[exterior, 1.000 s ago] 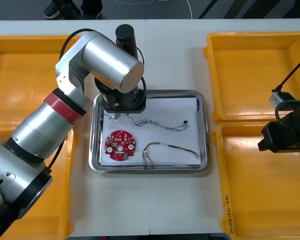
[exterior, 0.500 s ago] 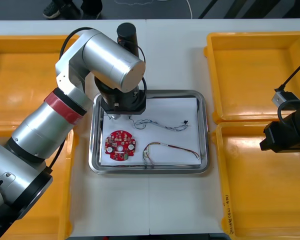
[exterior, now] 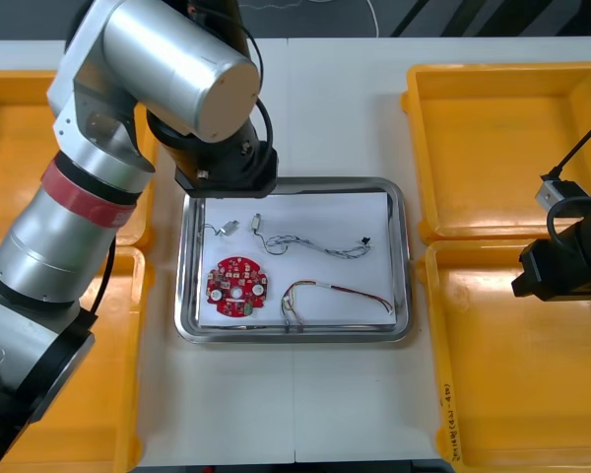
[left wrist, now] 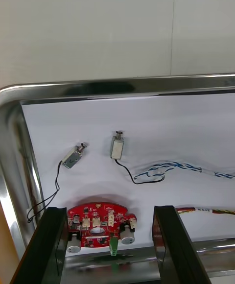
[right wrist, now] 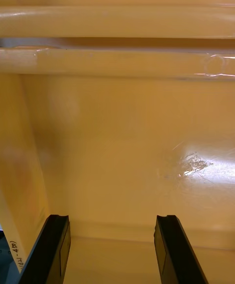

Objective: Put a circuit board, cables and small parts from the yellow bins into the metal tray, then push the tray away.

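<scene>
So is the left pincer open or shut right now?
Open: the left pincer has its fingers apart above the metal tray, holding nothing.

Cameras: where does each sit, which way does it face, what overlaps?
Front view: overhead, looking steeply down at the table; left arm over the tray's far-left corner, right arm over a yellow bin.
Left wrist view: on the left arm, looking into the tray past the open left gripper.
Right wrist view: on the right arm, facing the bin's floor past the open right gripper.
Shared: front and left wrist both show the circuit board.
</scene>
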